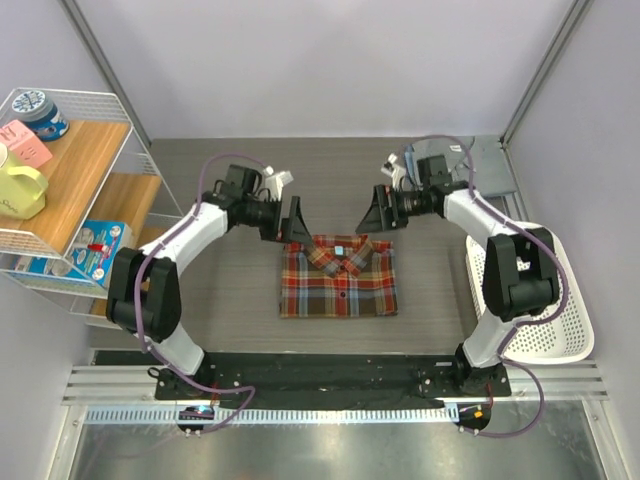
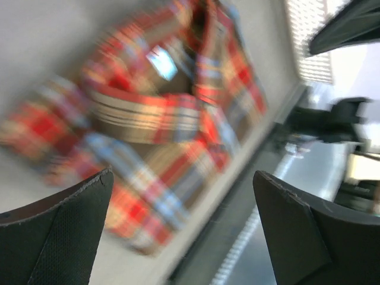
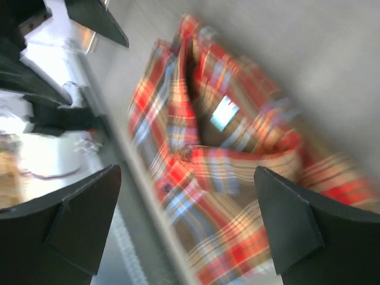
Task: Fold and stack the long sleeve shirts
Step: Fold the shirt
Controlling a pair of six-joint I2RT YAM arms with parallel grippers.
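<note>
The plaid flannel shirt point(image 1: 339, 277) lies folded into a neat rectangle at the table's middle, collar toward the back. It shows blurred in the left wrist view point(image 2: 160, 119) and the right wrist view point(image 3: 237, 166). My left gripper point(image 1: 288, 222) is open and empty, raised just above and left of the collar. My right gripper point(image 1: 379, 212) is open and empty, raised just above and right of the collar. The grey-blue shirt lies folded at the back right.
A white mesh basket point(image 1: 555, 310) stands at the right edge beside the right arm. A wire shelf point(image 1: 70, 190) with cups and boxes stands at the left. The grey-blue shirt point(image 1: 490, 165) lies at the back right.
</note>
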